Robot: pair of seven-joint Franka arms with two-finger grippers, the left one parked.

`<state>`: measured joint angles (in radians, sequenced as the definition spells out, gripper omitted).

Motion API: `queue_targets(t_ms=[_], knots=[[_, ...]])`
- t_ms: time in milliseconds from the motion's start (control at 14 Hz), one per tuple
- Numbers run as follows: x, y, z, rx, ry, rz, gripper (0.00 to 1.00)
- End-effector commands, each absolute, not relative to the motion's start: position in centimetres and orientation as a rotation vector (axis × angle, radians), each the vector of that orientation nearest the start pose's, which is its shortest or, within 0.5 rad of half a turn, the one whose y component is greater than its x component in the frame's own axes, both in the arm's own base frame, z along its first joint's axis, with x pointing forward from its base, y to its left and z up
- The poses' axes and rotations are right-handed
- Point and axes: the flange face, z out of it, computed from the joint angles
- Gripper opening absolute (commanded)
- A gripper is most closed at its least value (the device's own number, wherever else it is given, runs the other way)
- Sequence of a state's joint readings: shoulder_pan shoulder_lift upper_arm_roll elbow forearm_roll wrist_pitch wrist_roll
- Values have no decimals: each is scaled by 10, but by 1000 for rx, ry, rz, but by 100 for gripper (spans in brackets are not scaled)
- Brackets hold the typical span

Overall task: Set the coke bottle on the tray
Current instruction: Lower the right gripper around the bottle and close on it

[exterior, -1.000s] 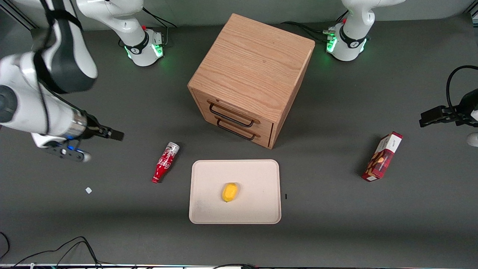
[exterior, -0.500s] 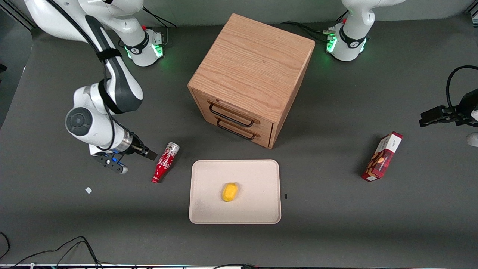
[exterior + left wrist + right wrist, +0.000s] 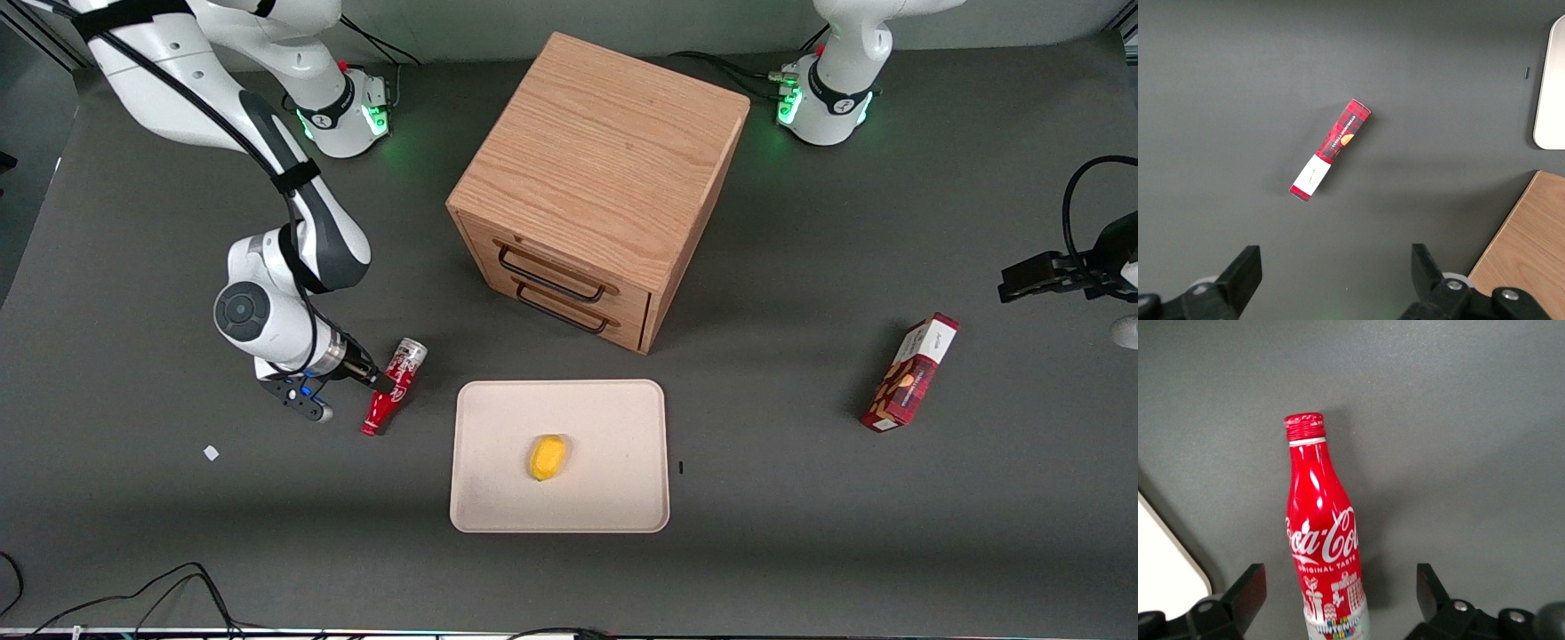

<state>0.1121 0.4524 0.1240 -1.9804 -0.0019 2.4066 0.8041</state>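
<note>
Since the earlier frame the right arm has swung in from the working arm's end of the table, and its gripper [image 3: 384,380] now sits at the coke bottle [image 3: 394,385] instead of short of it. That bottle has not shifted — it lies on its side on the dark table [image 3: 178,533], silvery base pointing toward the wooden cabinet [image 3: 597,182], red cap nearer the front camera.

From the right wrist, the gripper [image 3: 1338,600] is spread wide, one dark finger [image 3: 1245,593] to each side of the lower body of the bottle [image 3: 1321,540], and neither touches it; the bottle sits nearer one finger than the other. Its cap points away from the wrist camera.

Just beside the bottle, on the parked arm's side, lies the tray [image 3: 498,498] — cream, flat on the table, with a yellow fruit [image 3: 548,457] on it. Bottle and tray are close but apart, a strip of table between them; a rounded corner of the tray [image 3: 1165,553] shows from the wrist.

Toward the parked arm's end of the table lies a red snack box [image 3: 909,372].
</note>
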Motion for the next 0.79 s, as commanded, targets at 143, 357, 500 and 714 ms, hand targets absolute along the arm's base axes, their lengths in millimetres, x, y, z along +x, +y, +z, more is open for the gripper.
queue_targets(t_ms=[143, 357, 500, 714], knots=[[590, 161, 215, -2974, 914, 33, 100], [590, 163, 209, -2965, 922, 14, 100], [587, 163, 195, -2995, 899, 30, 100], [588, 163, 185, -2991, 893, 13, 100]])
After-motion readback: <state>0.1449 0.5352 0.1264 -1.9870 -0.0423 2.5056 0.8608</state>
